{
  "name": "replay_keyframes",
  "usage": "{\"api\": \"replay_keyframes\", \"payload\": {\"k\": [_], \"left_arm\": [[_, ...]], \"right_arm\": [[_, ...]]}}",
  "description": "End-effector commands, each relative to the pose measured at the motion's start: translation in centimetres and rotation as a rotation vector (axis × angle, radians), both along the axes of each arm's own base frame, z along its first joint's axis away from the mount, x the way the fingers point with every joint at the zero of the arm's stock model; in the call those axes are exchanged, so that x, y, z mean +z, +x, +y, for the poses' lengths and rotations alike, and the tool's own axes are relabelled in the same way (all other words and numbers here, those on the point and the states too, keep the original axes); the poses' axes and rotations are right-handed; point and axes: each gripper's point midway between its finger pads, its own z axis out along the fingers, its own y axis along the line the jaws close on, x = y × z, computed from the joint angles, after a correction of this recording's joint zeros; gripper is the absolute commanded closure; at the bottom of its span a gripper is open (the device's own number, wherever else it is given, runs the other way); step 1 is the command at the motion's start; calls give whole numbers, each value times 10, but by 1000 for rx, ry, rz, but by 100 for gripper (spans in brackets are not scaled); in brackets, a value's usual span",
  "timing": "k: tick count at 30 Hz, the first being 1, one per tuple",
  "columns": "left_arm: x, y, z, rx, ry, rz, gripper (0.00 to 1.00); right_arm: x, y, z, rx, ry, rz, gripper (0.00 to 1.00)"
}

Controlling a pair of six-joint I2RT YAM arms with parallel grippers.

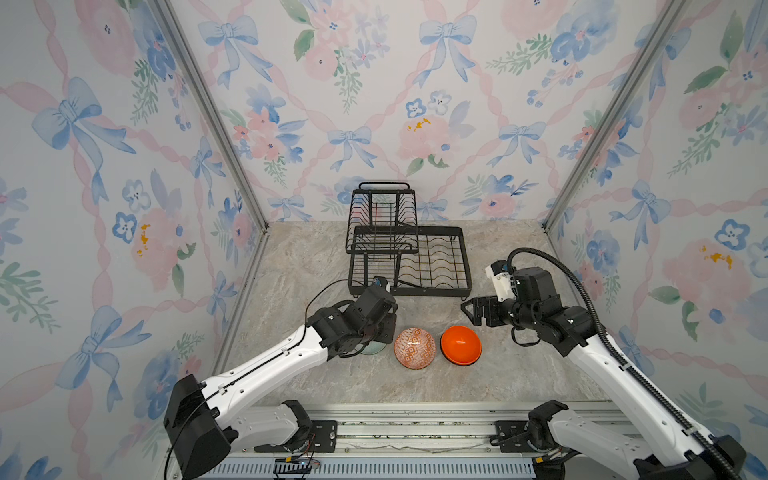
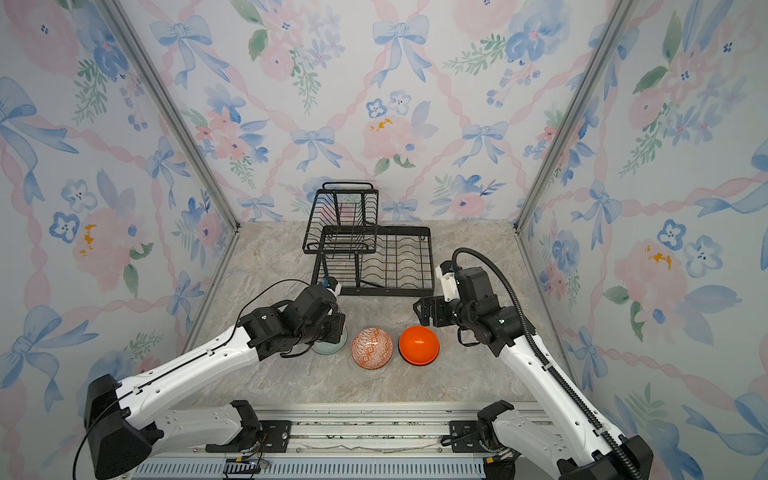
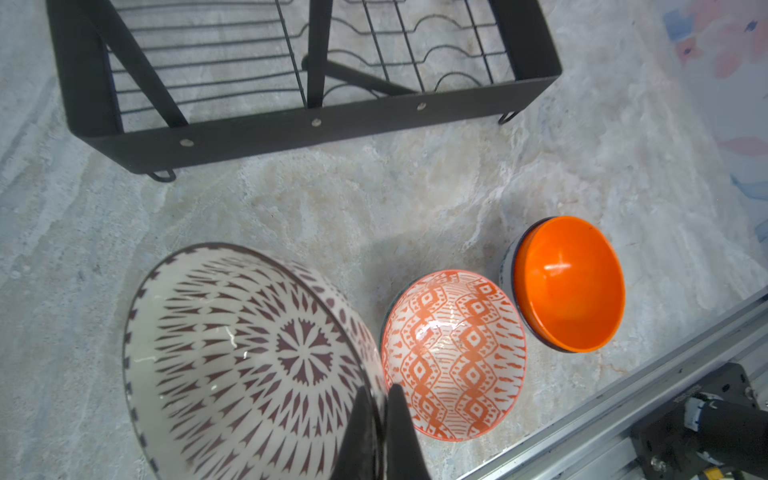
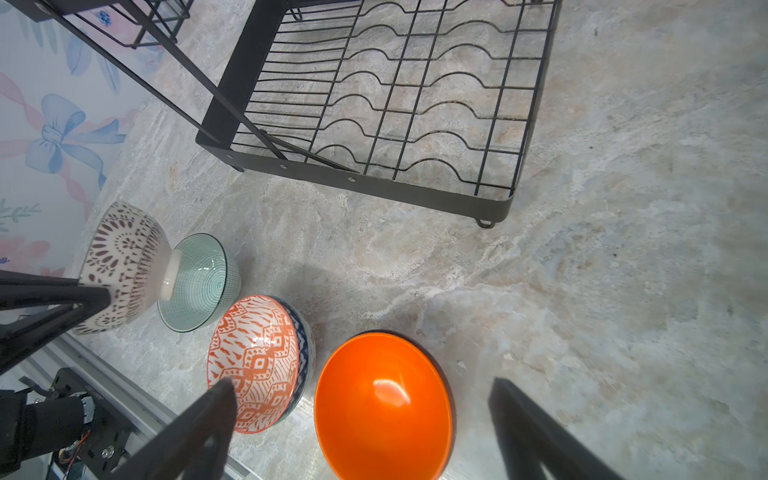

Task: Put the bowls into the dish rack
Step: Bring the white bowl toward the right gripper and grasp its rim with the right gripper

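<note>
Both arms reach forward, wrists angled down.
The left gripper (image 3: 376, 399) has jaws pinched on the brown-patterned bowl (image 3: 249, 353); the right gripper (image 4: 361, 386) has jaws spread wide.

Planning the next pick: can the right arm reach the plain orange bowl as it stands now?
Probably yes. Its fingers stand open near the orange bowl, and nothing lies between or over it. The orange-white bowl sits close beside it, so room there is tight.

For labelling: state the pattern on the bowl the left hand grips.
White bowl, brown radial motifs; left wrist view.
</note>
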Motion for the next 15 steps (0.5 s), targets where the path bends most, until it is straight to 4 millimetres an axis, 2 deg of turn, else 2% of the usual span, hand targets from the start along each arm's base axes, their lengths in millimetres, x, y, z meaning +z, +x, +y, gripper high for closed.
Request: {"api": "replay_keyframes", "payload": {"k": [1,5,8,13,15], "left_arm": [[47,10,8,113,-99,-109,100],[85,14,22,280,-244,-199,100],[101,17,33,426,-410,-231,100],[93,17,46,663,-629,-182,100],[83,18,49,761,-702,-152,100]], "right_arm": [[9,-2,9,50,32,-52,3],[17,-9,19,68,1,-126,3],[20,-15,24,43,-24,-153,3],[33,-27,35,-1,-12,-205,3],[41,-31,41,-6,5,-239,3]]}}
